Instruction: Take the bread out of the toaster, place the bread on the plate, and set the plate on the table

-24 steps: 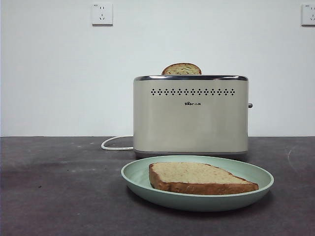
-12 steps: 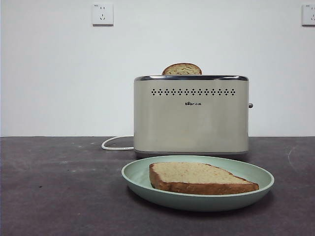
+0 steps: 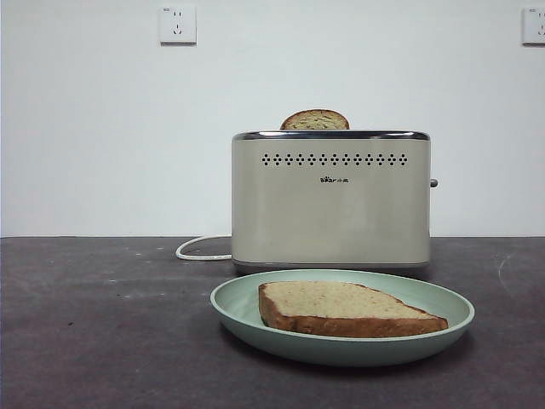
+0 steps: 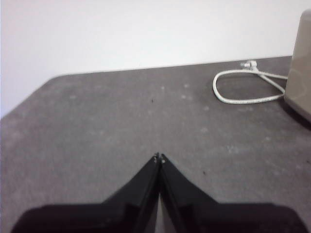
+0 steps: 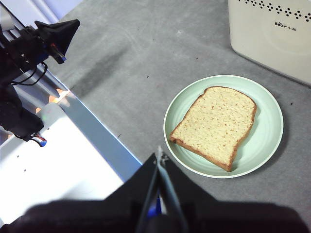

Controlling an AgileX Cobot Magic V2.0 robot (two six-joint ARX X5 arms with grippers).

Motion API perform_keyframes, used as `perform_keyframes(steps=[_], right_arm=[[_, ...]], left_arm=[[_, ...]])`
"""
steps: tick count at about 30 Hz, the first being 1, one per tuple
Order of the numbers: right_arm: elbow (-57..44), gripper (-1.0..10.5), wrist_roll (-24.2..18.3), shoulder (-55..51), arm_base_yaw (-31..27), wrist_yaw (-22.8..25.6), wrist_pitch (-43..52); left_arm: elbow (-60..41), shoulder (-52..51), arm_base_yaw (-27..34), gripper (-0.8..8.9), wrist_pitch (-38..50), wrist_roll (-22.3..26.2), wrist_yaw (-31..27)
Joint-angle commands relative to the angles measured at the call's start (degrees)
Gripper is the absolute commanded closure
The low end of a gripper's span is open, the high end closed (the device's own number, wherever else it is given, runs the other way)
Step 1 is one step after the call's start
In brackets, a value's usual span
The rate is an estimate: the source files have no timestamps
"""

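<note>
A second bread slice (image 3: 314,120) stands upright behind the chrome rim, only its domed top showing. Two white wall sockets are mounted high on the pale wall: one socket (image 3: 177,25) at upper left, another (image 3: 534,25) cut by the right edge.

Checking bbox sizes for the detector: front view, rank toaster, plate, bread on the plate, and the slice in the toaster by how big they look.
1. toaster, largest.
2. plate, slightly wider than the toaster but much shallower, and nearer the camera, so true size is unsure.
3. bread, lying flat on the plate.
4. second slice, smallest; only its domed top shows.
</note>
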Motion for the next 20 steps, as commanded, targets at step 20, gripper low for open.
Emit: perform_keyframes(steps=[20], right_arm=[[0.1, 9.5, -0.3, -0.1, 0.1, 0.2, 0.3]], left_arm=[[-0.7, -0.2, 0.2, 8.17, -2.3, -1.0, 0.0]])
